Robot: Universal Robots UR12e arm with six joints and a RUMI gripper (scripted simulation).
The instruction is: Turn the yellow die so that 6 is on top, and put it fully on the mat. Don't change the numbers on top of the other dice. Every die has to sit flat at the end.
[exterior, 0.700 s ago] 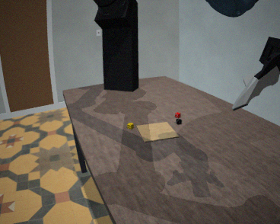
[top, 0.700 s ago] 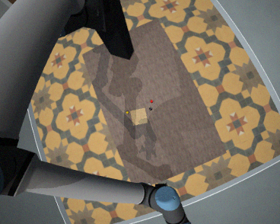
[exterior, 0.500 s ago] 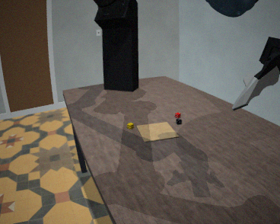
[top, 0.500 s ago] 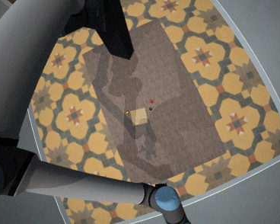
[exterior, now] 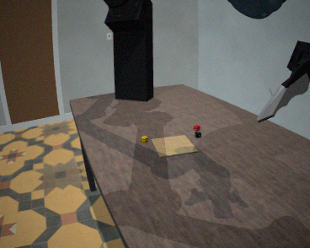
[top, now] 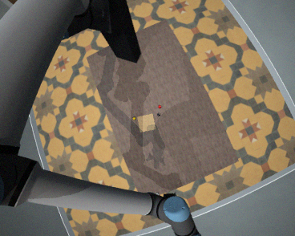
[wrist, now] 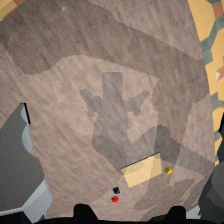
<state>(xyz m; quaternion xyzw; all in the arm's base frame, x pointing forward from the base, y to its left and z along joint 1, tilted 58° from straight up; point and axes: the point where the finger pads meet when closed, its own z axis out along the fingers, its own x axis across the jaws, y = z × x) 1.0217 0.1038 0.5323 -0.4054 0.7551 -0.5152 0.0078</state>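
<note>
The yellow die [top: 134,118] lies flat on the wooden table just beside the left edge of the tan mat [top: 147,122], off the mat. It also shows in the exterior view [exterior: 144,138] next to the mat [exterior: 174,145], and in the wrist view [wrist: 169,170] beside the mat [wrist: 143,171]. Its top number is too small to read. My gripper [wrist: 126,109] is open and empty, high above the table and far from the dice. One of its fingers [exterior: 278,103] shows at the right.
A red die [exterior: 196,126] and a black die [exterior: 198,134] lie close together on the table beyond the mat's right side. A dark column [exterior: 133,55] stands at the table's far end. The table's left edge [exterior: 88,169] drops to a tiled floor.
</note>
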